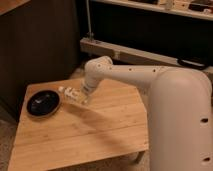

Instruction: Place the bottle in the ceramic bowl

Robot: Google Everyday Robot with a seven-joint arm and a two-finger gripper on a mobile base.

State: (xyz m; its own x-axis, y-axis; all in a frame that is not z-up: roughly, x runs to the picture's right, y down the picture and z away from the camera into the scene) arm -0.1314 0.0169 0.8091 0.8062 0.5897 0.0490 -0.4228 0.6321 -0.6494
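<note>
The end effector (76, 95) grips the cream-white bottle (66, 91) above the wooden desk (100, 131), just beside the right rim of the black ceramic bowl (44, 104).

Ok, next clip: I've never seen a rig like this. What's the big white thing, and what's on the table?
The white shape is a mobile robot's single arm, reaching over a wooden table. One camera looks down on the scene; where it is mounted isn't on record. At the arm's tip is the end effector, a two-finger clamp. It holds a small cream-white bottle sideways, close beside a black bowl that sits at the picture's left. The bottle is not in the bowl yet.
</note>
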